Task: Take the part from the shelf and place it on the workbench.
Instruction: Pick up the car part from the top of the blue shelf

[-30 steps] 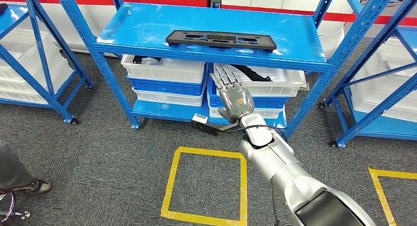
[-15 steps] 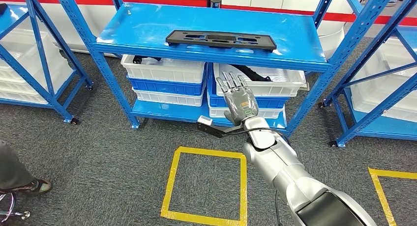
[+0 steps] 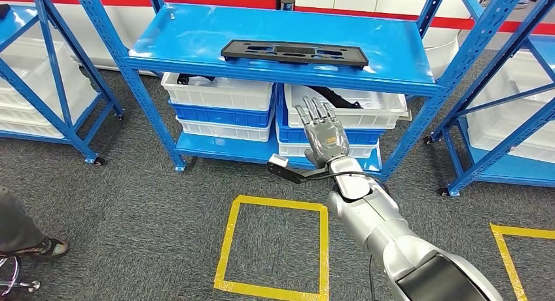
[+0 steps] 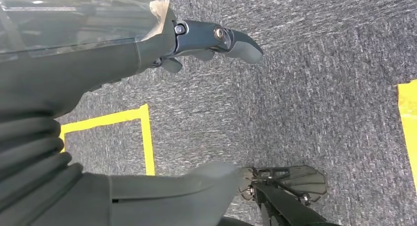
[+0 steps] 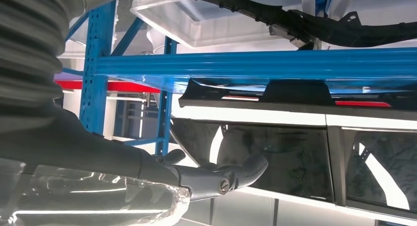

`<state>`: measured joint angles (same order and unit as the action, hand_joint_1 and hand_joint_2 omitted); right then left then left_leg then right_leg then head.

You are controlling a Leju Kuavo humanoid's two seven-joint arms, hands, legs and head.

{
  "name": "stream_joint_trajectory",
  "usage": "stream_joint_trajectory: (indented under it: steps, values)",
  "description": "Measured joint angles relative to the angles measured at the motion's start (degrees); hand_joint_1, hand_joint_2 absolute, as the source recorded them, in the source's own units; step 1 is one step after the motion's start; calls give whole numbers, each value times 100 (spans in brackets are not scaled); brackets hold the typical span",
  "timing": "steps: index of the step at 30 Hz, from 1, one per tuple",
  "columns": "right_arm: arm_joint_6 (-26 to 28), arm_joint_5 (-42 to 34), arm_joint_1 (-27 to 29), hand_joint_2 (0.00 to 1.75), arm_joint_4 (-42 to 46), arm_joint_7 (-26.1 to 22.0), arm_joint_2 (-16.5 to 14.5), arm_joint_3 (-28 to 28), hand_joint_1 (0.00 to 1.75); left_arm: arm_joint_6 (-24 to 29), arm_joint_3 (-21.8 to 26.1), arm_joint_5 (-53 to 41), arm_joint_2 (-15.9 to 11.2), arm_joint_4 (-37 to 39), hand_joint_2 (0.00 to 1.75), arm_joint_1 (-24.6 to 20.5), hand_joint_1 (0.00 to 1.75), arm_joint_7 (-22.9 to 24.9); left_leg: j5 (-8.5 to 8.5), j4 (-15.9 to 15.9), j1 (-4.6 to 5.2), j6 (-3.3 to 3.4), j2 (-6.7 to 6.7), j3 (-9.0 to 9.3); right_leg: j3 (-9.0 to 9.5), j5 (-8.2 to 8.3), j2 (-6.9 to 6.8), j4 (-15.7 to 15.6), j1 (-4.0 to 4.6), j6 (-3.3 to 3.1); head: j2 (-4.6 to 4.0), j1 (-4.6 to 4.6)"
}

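Right robot hand [image 3: 322, 132] is raised in front of the blue shelf [image 3: 196, 39], fingers [image 3: 313, 110] spread apart and holding nothing. At 12 o'clock from it, well apart, the flat black part [image 3: 294, 53] lies on the top shelf board. Left robot hand [image 4: 216, 39] hangs over grey carpet [image 4: 319, 88], empty, fingers loosely apart.

Black part [image 3: 294, 53] on a bright blue shelf [image 3: 196, 36]; white and blue bins [image 3: 219, 105] stacked beneath; silver arm with a grey right hand [image 3: 322, 136]; grey speckled carpet [image 3: 131, 216] marked with a yellow square outline [image 3: 226, 242]; red barrier belt in front of a white car.
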<state>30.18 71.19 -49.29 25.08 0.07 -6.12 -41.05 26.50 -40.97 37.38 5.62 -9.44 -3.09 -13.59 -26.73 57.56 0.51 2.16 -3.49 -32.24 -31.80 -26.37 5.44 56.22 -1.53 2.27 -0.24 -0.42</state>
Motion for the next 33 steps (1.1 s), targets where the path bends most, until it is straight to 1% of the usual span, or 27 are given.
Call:
stream_joint_trajectory:
  steps: [2,3,5,6,7,8,10,11,12,13,15,16,17,19,20,21,22,23,24,25,26,27,28,29,30,32,33]
  values:
    - [-2,-1,-2,175,-10,-5,1,8,0,4,8,0,-8,0,0,-2,0,-22,-6,10,5,14,3,-4,-2,7,8,-15,-22,14,0,-1]
    - [-3,-1,-4,175,-15,-13,3,15,0,5,13,1,-13,0,0,-5,0,-34,-12,-1,4,33,11,-11,3,25,14,3,-19,39,-1,-1]
    - [-6,-8,-15,175,-20,-36,9,37,0,-5,18,8,-18,0,0,-7,0,-47,-44,-42,-14,104,40,22,-20,38,-6,85,6,87,0,7]
    - [-6,-12,-27,175,-21,-49,10,49,0,-12,19,14,-20,0,0,-6,0,-49,-64,-65,-27,145,65,56,-79,11,-86,216,25,94,0,15]
    - [-5,-15,-39,175,-22,-59,7,59,0,-20,20,20,-24,0,0,-2,0,-49,-85,-74,-38,179,95,101,-207,-62,-191,426,34,78,0,37]
    - [-3,-15,-47,175,-22,-68,3,66,0,-25,20,24,-26,0,0,3,0,-48,-103,-79,-45,195,131,136,-404,-167,-304,747,39,55,-1,57]
    - [-1,-2,-36,175,-25,-72,-9,68,0,-33,20,31,-32,0,0,14,0,-42,-148,-74,-47,193,199,185,-888,-368,-428,1504,46,29,-1,94]
    - [0,4,-18,175,-28,-72,-7,69,0,-35,20,32,-32,0,0,20,0,-36,-180,-72,-51,176,223,217,-1079,-397,-445,1738,44,37,-1,97]
    - [0,8,0,175,-32,-72,-4,70,0,-38,20,34,-32,0,0,26,0,-30,-219,-70,-60,151,242,264,-1171,-338,-460,1763,36,66,-1,101]
    - [0,9,13,175,-36,-73,2,75,0,-40,20,34,-31,0,0,31,0,-25,-271,-69,-73,120,256,328,-1146,-197,-478,1558,25,112,-1,104]
    - [-1,9,24,175,-45,-78,16,84,0,-40,21,35,-29,3,0,40,0,-19,-403,-66,-97,42,286,468,-886,231,-542,760,7,215,-1,124]
    - [-1,9,26,175,-53,-81,23,86,0,-38,21,37,-29,8,0,39,0,-16,-466,-70,-101,0,299,523,-769,342,-577,435,16,201,-1,132]
    - [-1,10,32,175,-61,-85,23,87,0,-34,20,38,-29,12,0,33,0,-14,-524,-82,-99,-45,315,557,-690,403,-598,253,42,144,-1,135]
    - [0,14,38,175,-69,-91,25,88,0,-25,20,42,-28,17,0,24,0,-9,-571,-85,-104,-123,336,623,-621,315,-585,198,77,-52,-1,119]
    - [2,15,38,175,-69,-93,21,90,0,-21,20,42,-28,17,0,21,0,-5,-556,-15,-114,-156,347,613,-562,290,-561,197,71,-127,0,106]
    - [4,13,33,175,-69,-92,25,93,0,-16,20,42,-30,17,0,20,0,-2,-492,169,-127,-182,349,551,-493,237,-546,184,55,-192,-1,93]
    - [5,13,24,175,-69,-91,23,96,0,-13,20,42,-31,17,0,16,0,1,-421,458,-137,-209,351,396,-407,182,-533,171,48,-247,0,71]
    - [7,12,22,175,-69,-89,19,98,0,-12,19,42,-33,17,0,11,0,2,-393,834,-147,-237,351,152,-317,121,-520,154,40,-286,0,46]
    - [7,12,24,175,-70,-87,16,100,0,-11,19,42,-32,17,0,10,0,2,-452,1197,-152,-264,349,-121,-229,54,-508,143,43,-312,0,22]
    - [7,14,32,175,-70,-87,11,99,0,-12,19,42,-31,17,0,14,0,2,-617,1462,-156,-287,350,-391,-139,-16,-491,134,46,-324,1,-2]
    - [7,15,42,175,-71,-87,7,99,0,-12,19,44,-30,18,0,20,0,3,-829,1606,-158,-301,351,-617,-46,-86,-473,129,51,-325,1,-13]
    - [7,16,50,175,-71,-87,5,98,0,-12,19,49,-30,19,0,29,0,5,-1014,1601,-157,-300,351,-780,57,-163,-456,128,58,-324,2,-25]
    - [7,20,53,175,-71,-87,3,98,0,-12,20,60,-30,21,0,37,0,7,-1093,1474,-152,-284,350,-882,166,-242,-439,127,67,-321,2,-37]
    - [7,23,53,175,-71,-87,1,98,0,-11,20,72,-31,24,0,43,0,9,-1008,1252,-141,-247,348,-933,275,-323,-427,126,80,-317,2,-51]
    - [5,26,58,175,-74,-87,-2,98,0,-11,22,83,-38,31,0,51,0,10,-605,894,-113,-169,334,-952,375,-415,-414,123,88,-311,2,-70]
    - [1,31,70,175,-86,-88,-15,99,0,-7,26,95,-56,49,0,73,0,10,310,349,-41,-19,256,-927,547,-583,-382,125,126,-261,2,-76]
    - [-3,33,74,175,-93,-89,-25,99,0,-5,28,97,-63,56,0,78,0,10,642,203,-8,36,229,-904,591,-653,-362,113,134,-225,2,-73]
